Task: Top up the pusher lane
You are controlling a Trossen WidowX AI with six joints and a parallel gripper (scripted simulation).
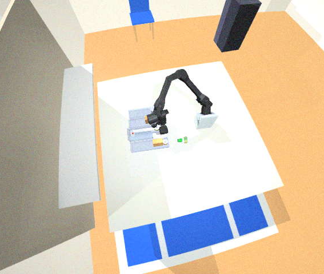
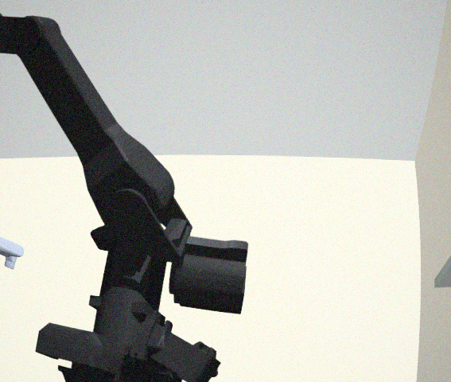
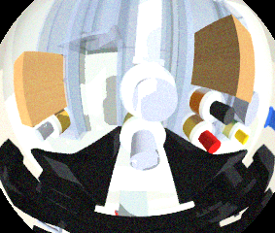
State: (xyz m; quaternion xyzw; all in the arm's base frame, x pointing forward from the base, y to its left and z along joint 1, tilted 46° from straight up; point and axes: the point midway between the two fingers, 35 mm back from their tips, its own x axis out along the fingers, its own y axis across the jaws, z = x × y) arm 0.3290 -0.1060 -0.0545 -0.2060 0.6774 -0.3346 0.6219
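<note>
My gripper [image 3: 142,130] is shut on a jar with a pale grey lid [image 3: 144,154] and a white shoulder, seen from above in the wrist view. Directly behind it is a similar jar with a pale lid [image 3: 155,99], in the middle lane of the pale blue rack [image 1: 141,146]. The two jars look very close; I cannot tell whether they touch. The pusher plate behind the rear jar, the low front stop and the held jar's base are hidden, so its height above the lane floor is unclear. In the top view the arm covers the fingers.
Wooden blocks [image 3: 42,87] [image 3: 223,58] stand in lanes on both sides. A grey-lidded jar [image 3: 53,125] is at the left; black-lidded [image 3: 221,111], red-lidded [image 3: 208,140] and yellow-lidded [image 3: 237,133] jars are at the right. A green-lidded jar [image 1: 182,140] is in front of the rack.
</note>
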